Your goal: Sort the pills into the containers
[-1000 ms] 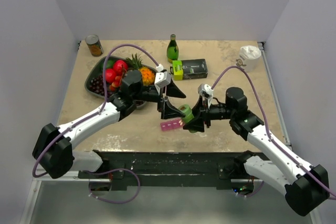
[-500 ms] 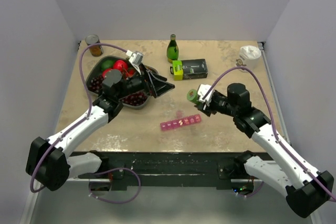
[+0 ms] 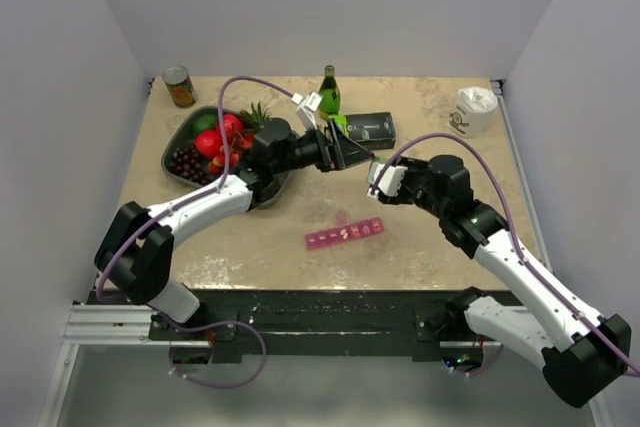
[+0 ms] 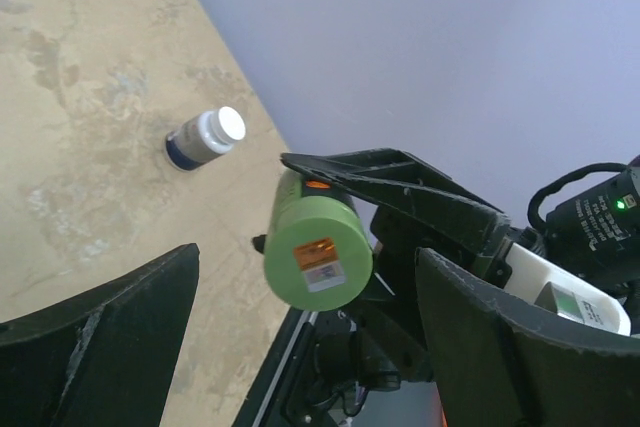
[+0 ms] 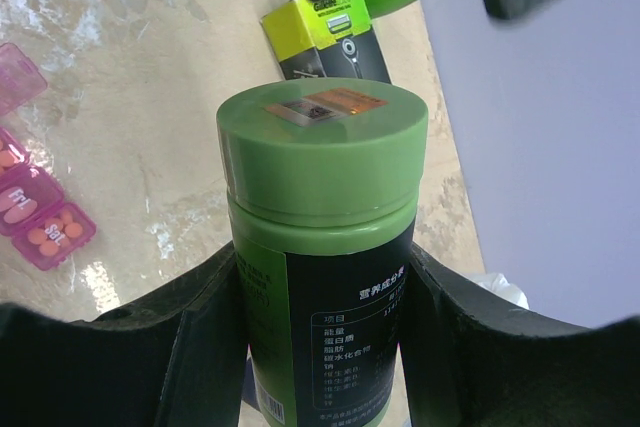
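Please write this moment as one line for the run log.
left gripper: open, facing bottle | right gripper: shut on bottle | organiser: holds pills

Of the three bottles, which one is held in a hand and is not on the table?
The green-capped pill bottle, clamped in the right hand. The white-capped dark bottle and the green glass bottle both rest on the table.

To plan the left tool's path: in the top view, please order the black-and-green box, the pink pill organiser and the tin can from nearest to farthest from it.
1. Black-and-green box, just beyond the left tool.
2. Pink pill organiser, toward the near edge.
3. Tin can, far left corner.
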